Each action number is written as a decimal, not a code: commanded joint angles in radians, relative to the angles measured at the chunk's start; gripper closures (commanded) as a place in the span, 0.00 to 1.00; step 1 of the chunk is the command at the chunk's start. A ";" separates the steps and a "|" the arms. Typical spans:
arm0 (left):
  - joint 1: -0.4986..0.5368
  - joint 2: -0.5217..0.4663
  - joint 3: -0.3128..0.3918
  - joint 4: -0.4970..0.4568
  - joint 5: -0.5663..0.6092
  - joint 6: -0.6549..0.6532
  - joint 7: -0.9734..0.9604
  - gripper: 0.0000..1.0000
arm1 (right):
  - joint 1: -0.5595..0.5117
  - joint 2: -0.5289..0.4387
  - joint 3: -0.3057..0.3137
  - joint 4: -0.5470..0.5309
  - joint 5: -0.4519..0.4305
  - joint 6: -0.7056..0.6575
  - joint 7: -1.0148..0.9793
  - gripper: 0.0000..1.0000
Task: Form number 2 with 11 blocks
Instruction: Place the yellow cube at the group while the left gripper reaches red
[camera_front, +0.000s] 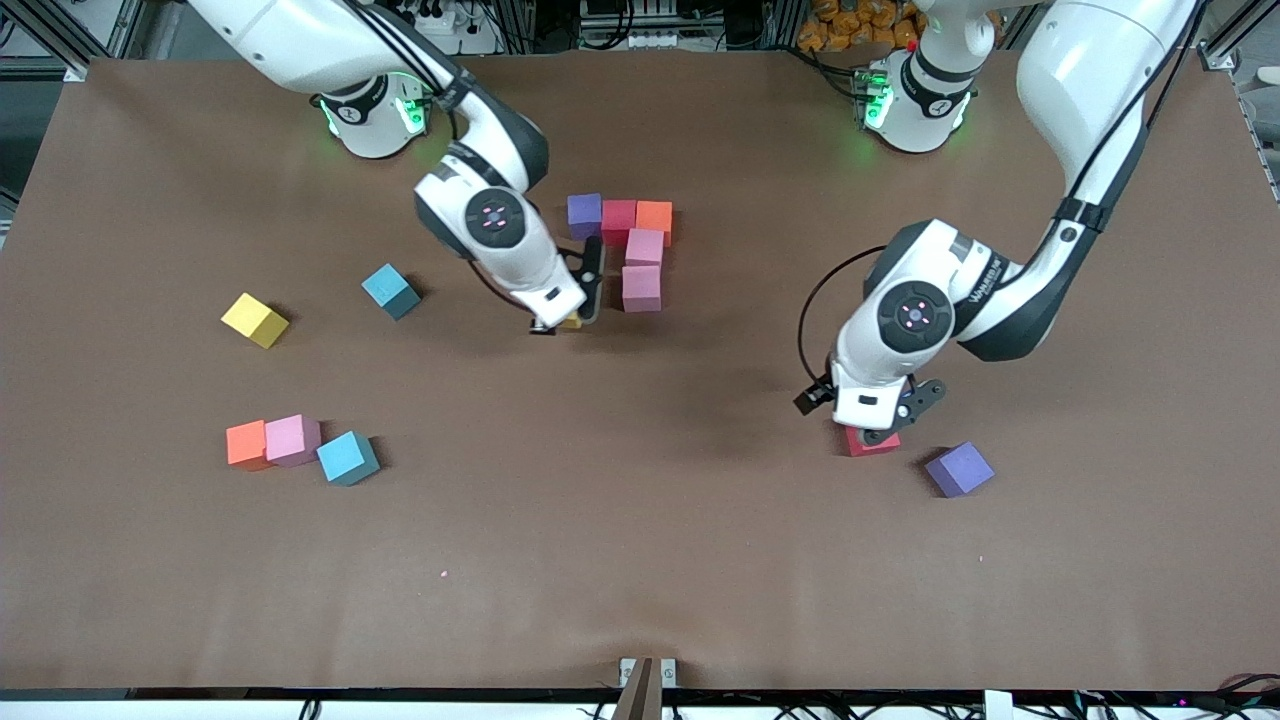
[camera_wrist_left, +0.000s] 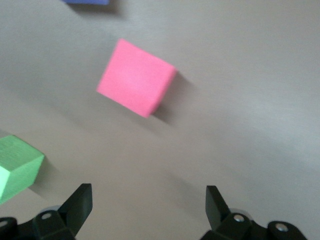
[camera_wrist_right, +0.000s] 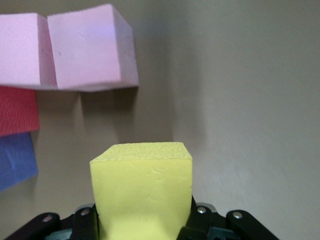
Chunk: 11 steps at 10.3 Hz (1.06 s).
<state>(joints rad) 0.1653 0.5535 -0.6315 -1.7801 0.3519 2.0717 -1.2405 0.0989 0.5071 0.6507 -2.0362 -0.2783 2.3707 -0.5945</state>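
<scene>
A partial figure lies mid-table: purple (camera_front: 584, 213), red (camera_front: 618, 218) and orange (camera_front: 654, 217) blocks in a row, with two pink blocks (camera_front: 644, 247) (camera_front: 641, 288) running toward the front camera. My right gripper (camera_front: 583, 303) is shut on a yellow block (camera_front: 571, 322) (camera_wrist_right: 142, 192) over the table beside the nearer pink block (camera_wrist_right: 87, 47). My left gripper (camera_front: 885, 432) (camera_wrist_left: 147, 207) is open and empty over a loose red block (camera_front: 868, 443) (camera_wrist_left: 136, 77). A purple block (camera_front: 958, 468) lies beside it. A green block (camera_wrist_left: 17, 167) shows only in the left wrist view.
Loose blocks lie toward the right arm's end: a yellow one (camera_front: 254, 320), a teal one (camera_front: 390, 290), and a touching group of orange (camera_front: 246, 443), pink (camera_front: 292, 439) and blue (camera_front: 347, 458). The brown table (camera_front: 640, 560) is bare toward the front camera.
</scene>
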 joint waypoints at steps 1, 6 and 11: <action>0.062 -0.023 -0.011 -0.085 0.007 0.054 0.012 0.00 | 0.015 0.073 -0.003 0.008 -0.064 0.077 0.050 1.00; 0.088 -0.078 -0.014 -0.221 0.030 0.177 0.013 0.00 | 0.088 0.076 -0.020 0.007 -0.114 0.076 0.125 1.00; 0.109 -0.090 -0.014 -0.262 0.045 0.185 0.064 0.00 | 0.099 0.085 -0.033 0.005 -0.171 0.079 0.150 1.00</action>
<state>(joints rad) 0.2484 0.4979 -0.6364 -2.0067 0.3724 2.2380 -1.1979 0.1886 0.5848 0.6237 -2.0367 -0.4213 2.4443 -0.4668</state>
